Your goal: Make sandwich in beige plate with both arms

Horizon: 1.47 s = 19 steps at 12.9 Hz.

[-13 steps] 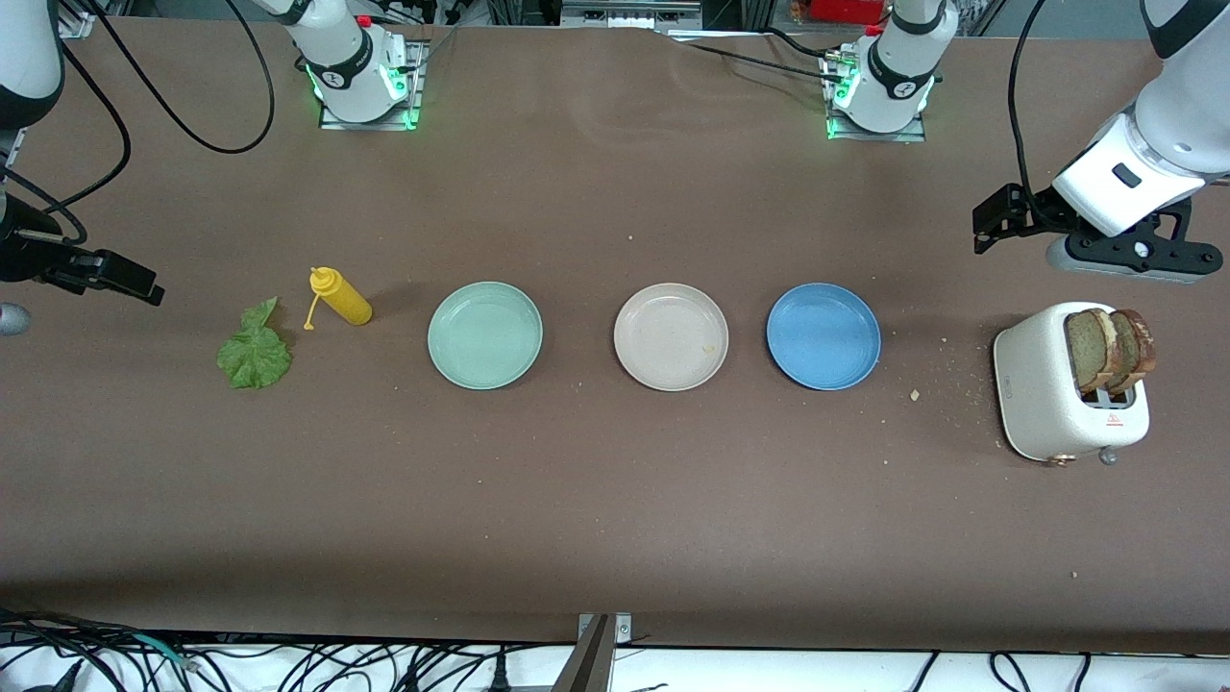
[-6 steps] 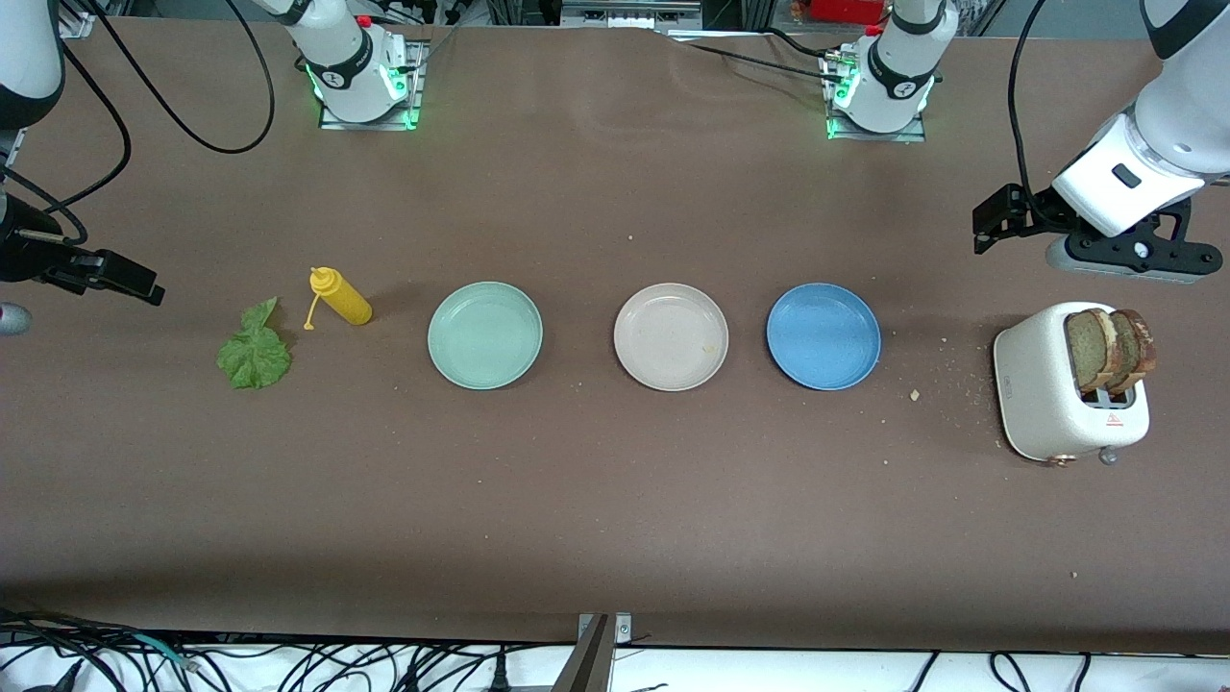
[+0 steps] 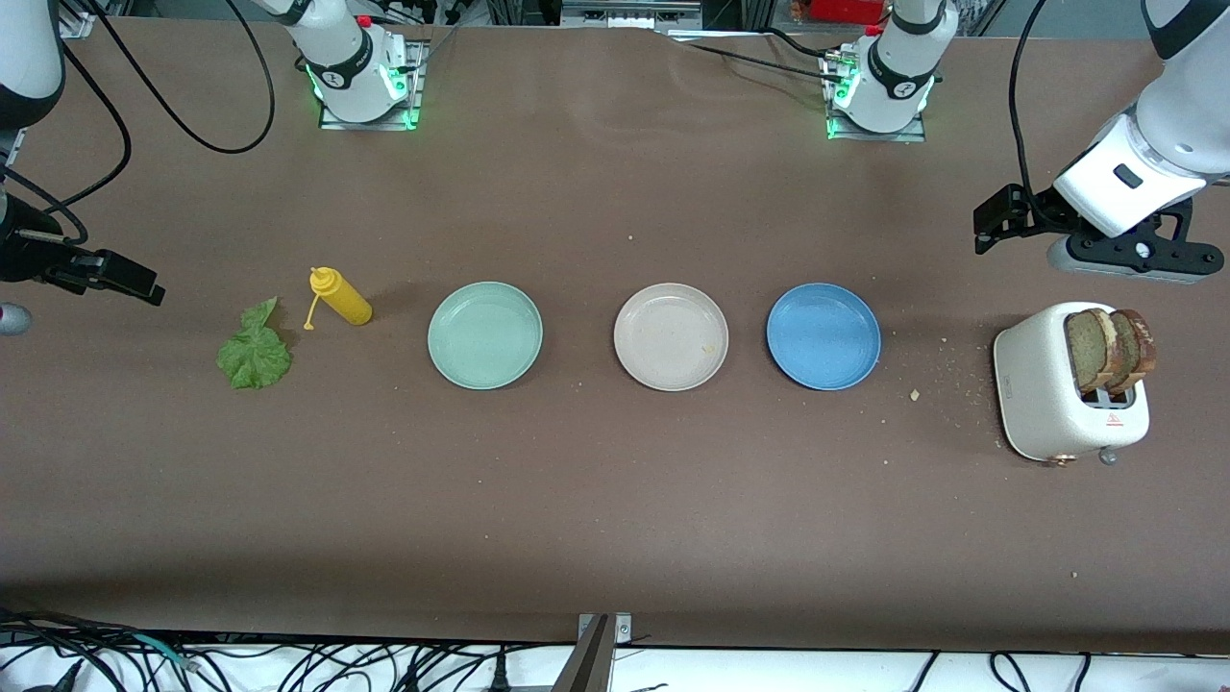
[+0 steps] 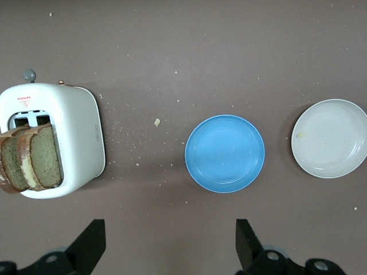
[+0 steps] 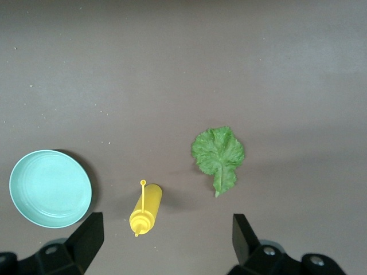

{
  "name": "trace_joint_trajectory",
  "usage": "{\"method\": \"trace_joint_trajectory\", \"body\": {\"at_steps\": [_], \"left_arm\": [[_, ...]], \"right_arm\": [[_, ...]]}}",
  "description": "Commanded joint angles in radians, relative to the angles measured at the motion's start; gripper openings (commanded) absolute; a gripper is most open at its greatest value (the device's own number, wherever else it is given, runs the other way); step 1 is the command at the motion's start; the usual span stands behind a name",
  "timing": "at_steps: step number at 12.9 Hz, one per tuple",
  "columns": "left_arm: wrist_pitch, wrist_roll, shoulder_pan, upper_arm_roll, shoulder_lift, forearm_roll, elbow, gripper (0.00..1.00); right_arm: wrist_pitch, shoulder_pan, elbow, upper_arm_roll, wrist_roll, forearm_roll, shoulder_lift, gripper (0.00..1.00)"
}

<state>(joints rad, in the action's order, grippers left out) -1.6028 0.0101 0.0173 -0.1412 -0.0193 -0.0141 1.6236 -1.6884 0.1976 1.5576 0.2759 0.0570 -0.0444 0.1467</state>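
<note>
The beige plate (image 3: 671, 336) lies bare in the middle of the table between a mint-green plate (image 3: 485, 334) and a blue plate (image 3: 824, 335). Two brown bread slices (image 3: 1110, 348) stand in a white toaster (image 3: 1043, 389) at the left arm's end. A green lettuce leaf (image 3: 254, 351) lies at the right arm's end. My left gripper (image 3: 1134, 255) hangs open and empty above the table beside the toaster; its wrist view shows it (image 4: 170, 243) apart from the bread (image 4: 31, 163). My right gripper (image 5: 166, 240) is open and empty above the table near the lettuce (image 5: 218, 153).
A yellow squeeze bottle (image 3: 341, 296) lies on its side between the lettuce and the mint-green plate. Crumbs are scattered between the blue plate and the toaster. The arm bases (image 3: 360, 67) stand along the table edge farthest from the front camera.
</note>
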Motion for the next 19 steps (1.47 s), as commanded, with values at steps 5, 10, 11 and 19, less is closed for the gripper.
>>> {"method": "trace_joint_trajectory", "body": {"at_steps": [5, 10, 11, 19], "left_arm": [[0.011, -0.019, 0.001, 0.009, 0.001, 0.02, -0.011, 1.0], [0.011, -0.019, 0.006, 0.012, 0.002, 0.022, -0.013, 1.0], [0.011, -0.021, 0.007, 0.014, 0.002, 0.022, -0.014, 1.0], [0.011, -0.029, 0.021, 0.014, 0.004, 0.022, -0.013, 1.0]], "right_arm": [[0.003, 0.002, 0.01, -0.001, 0.003, 0.003, -0.016, 0.99], [0.003, 0.002, 0.01, -0.001, 0.003, 0.003, -0.016, 0.99], [0.003, 0.002, 0.01, -0.001, 0.003, 0.003, -0.016, 0.99], [0.003, 0.002, 0.01, -0.001, 0.003, 0.001, -0.016, 0.99]]}}
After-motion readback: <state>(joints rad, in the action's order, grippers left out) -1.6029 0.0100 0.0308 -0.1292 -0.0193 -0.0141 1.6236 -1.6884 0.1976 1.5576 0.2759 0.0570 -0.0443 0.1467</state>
